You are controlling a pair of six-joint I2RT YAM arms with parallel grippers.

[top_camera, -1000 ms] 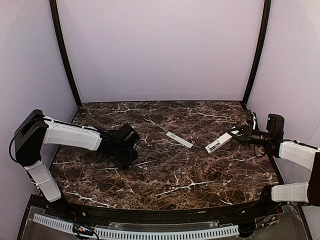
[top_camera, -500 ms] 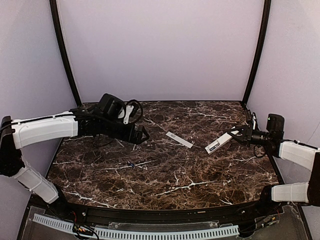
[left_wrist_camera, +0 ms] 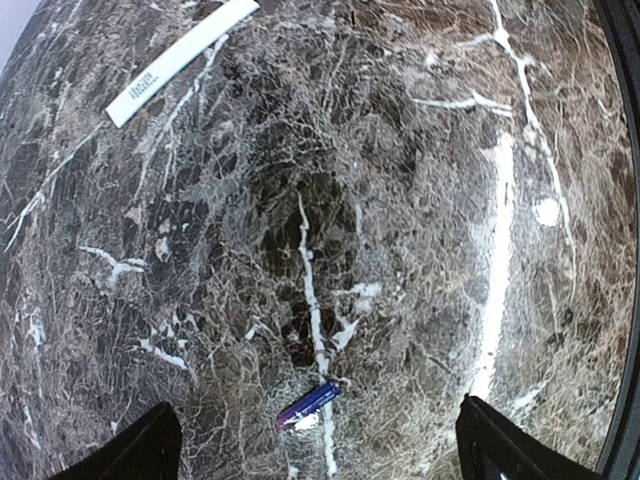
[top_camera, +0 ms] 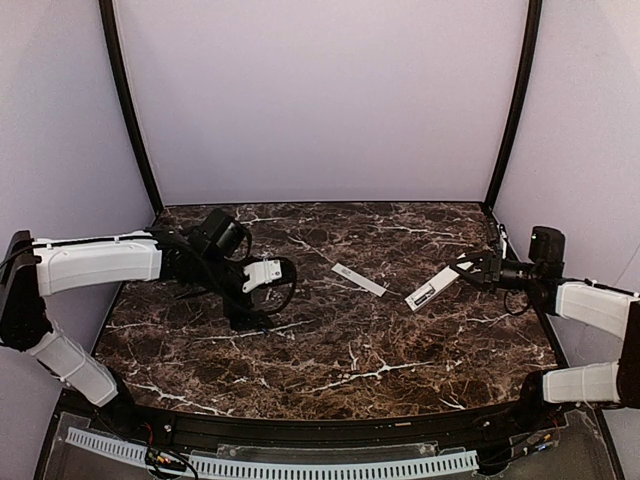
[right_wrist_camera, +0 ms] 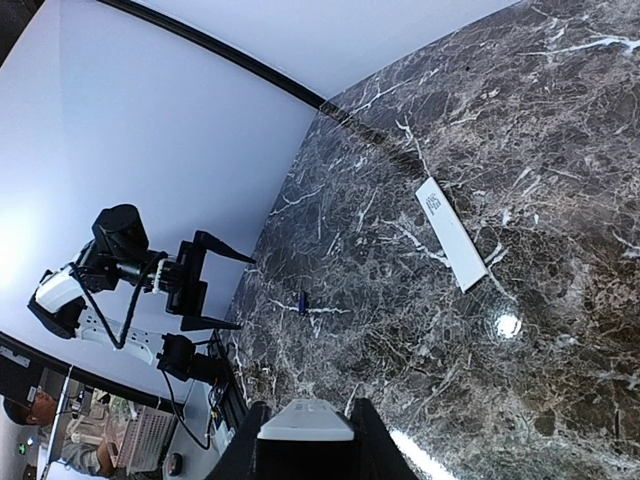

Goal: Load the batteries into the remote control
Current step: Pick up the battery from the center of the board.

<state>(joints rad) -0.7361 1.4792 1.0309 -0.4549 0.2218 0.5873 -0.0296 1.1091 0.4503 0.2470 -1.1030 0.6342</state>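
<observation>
One of the batteries [left_wrist_camera: 308, 404], a small blue-purple cylinder, lies flat on the marble. My left gripper [left_wrist_camera: 320, 455] hangs above it, open, with the battery between and just ahead of its wide-set fingertips [left_wrist_camera: 150, 450], touching neither. In the top view the left gripper [top_camera: 252, 312] points down at mid-left. The battery [right_wrist_camera: 302, 302] also shows in the right wrist view, beside the left gripper [right_wrist_camera: 228, 287]. The remote control [top_camera: 432, 288], a slim white bar, is held off the table at the right, with my right gripper [top_camera: 464, 272] shut on its end [right_wrist_camera: 305, 422].
A thin white flat cover piece [top_camera: 358, 280] lies on the marble table [top_camera: 380, 360] between the two arms, also seen from the wrists [left_wrist_camera: 180, 62] [right_wrist_camera: 452, 233]. Black frame posts [top_camera: 128, 110] and pale walls close the back and sides.
My left gripper opened, lifted toward the back left, then came back down over the battery, which now lies free on the table. The right arm with the remote barely moved.
</observation>
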